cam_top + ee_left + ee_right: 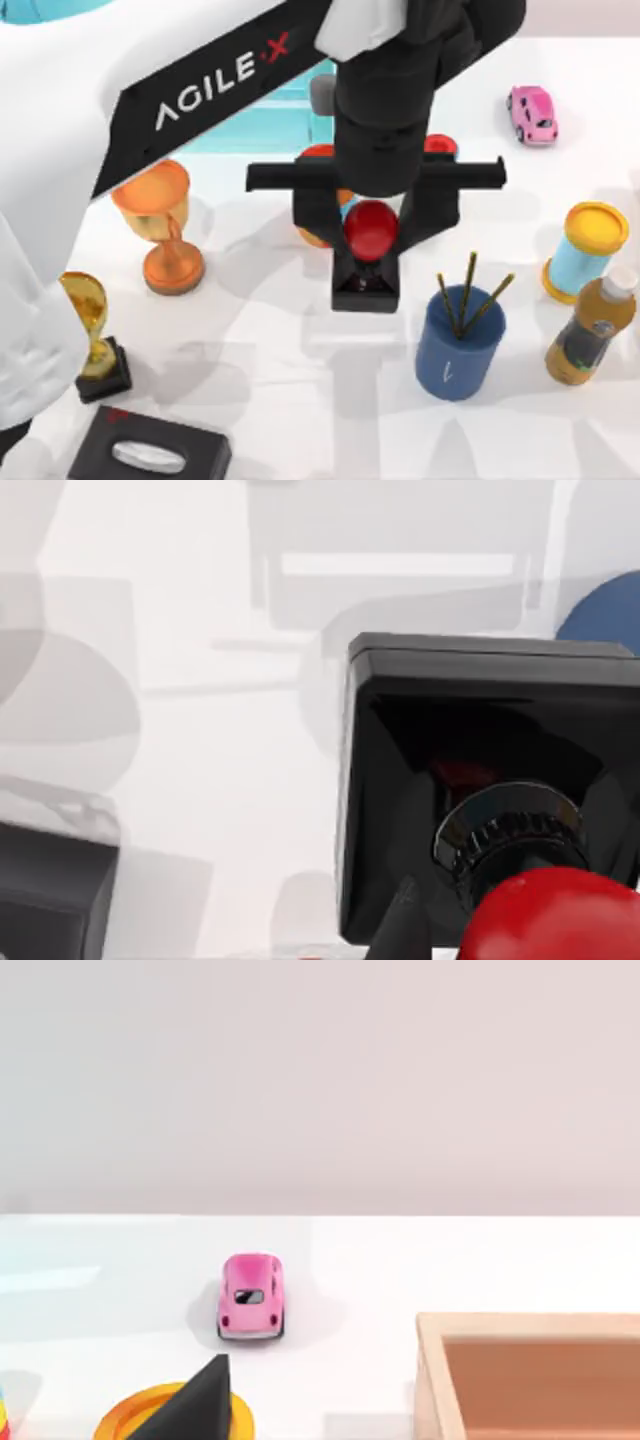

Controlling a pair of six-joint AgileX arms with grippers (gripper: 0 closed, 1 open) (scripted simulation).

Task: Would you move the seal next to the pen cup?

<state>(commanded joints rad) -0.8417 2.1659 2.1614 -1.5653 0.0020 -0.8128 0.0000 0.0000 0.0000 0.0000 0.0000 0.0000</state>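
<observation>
Top view: the left gripper (372,235) stands over the middle of the tabletop (300,360), its jaws set on either side of the red knob of the seal (367,262). The jaws appear closed on the knob; the grasp step therefore looks done. Whether the seal's black base rests on the tabletop or is lifted clear cannot be told, though the left wrist view shows the base (480,780) tilted against the pale surface, which suggests a carry.

The pen cup (458,345) stands toward the right and nearer the camera, near the seal but apart from it. Remaining work, as judged: close that gap, set the seal down just beside the cup, release.

The right gripper (200,1400) is parked, facing a pink car (250,1296).
</observation>
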